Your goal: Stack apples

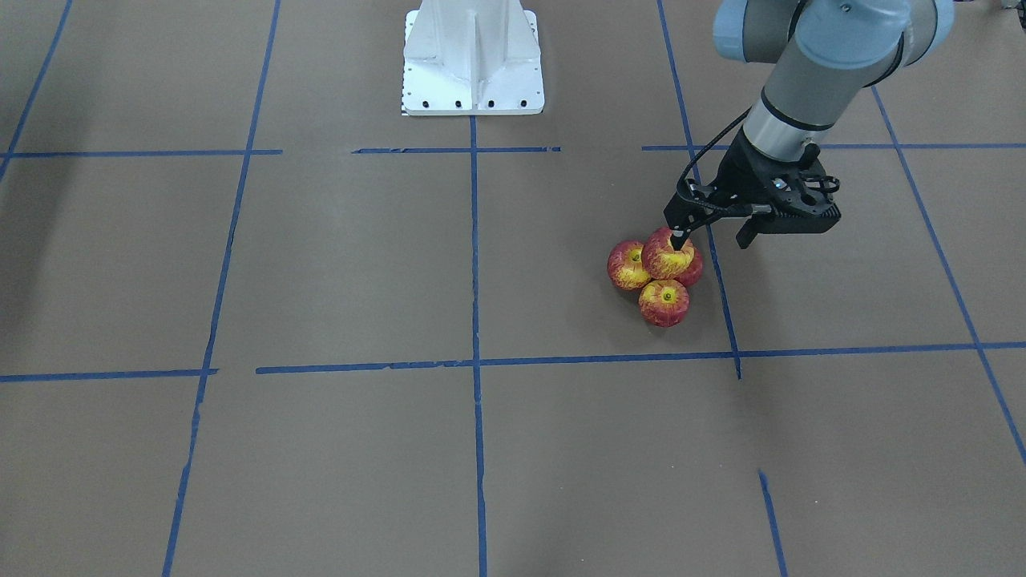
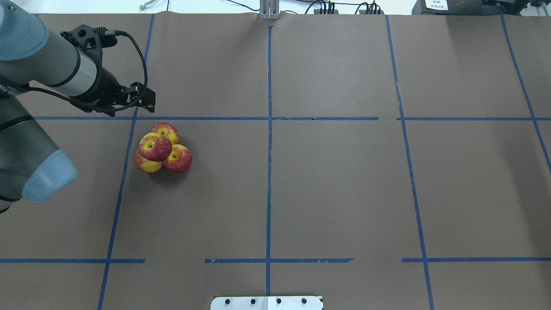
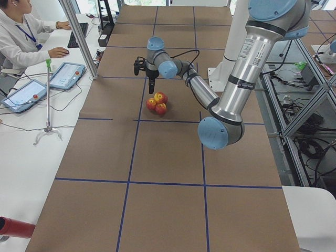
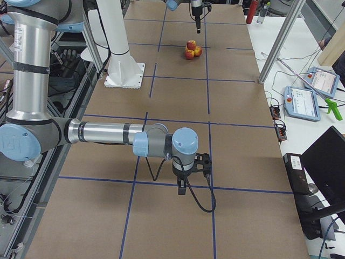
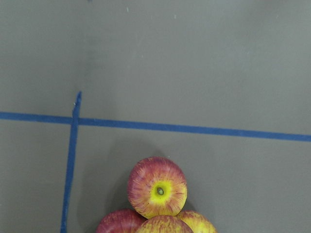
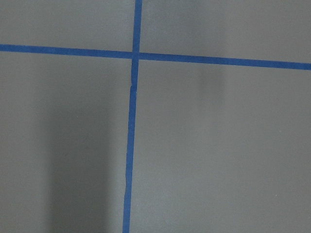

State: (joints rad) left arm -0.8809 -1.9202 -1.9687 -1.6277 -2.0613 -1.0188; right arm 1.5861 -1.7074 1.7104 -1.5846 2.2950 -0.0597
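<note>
Four red-and-yellow apples sit in a pile on the brown table: three touch one another on the surface and the top apple (image 1: 667, 252) (image 2: 155, 146) rests on them. The pile also shows in the exterior left view (image 3: 159, 103), the exterior right view (image 4: 191, 49) and at the bottom of the left wrist view (image 5: 157, 188). My left gripper (image 1: 712, 239) (image 2: 146, 97) is open and empty, raised above the pile and a little off to its side. My right gripper (image 4: 183, 189) hangs low over bare table far from the apples; I cannot tell whether it is open.
The robot's white base plate (image 1: 473, 60) stands at mid table. Blue tape lines (image 2: 269, 129) grid the brown paper. An operator (image 3: 21, 42), tablets (image 3: 65, 75) and a metal pole (image 3: 79, 37) are along the far table edge.
</note>
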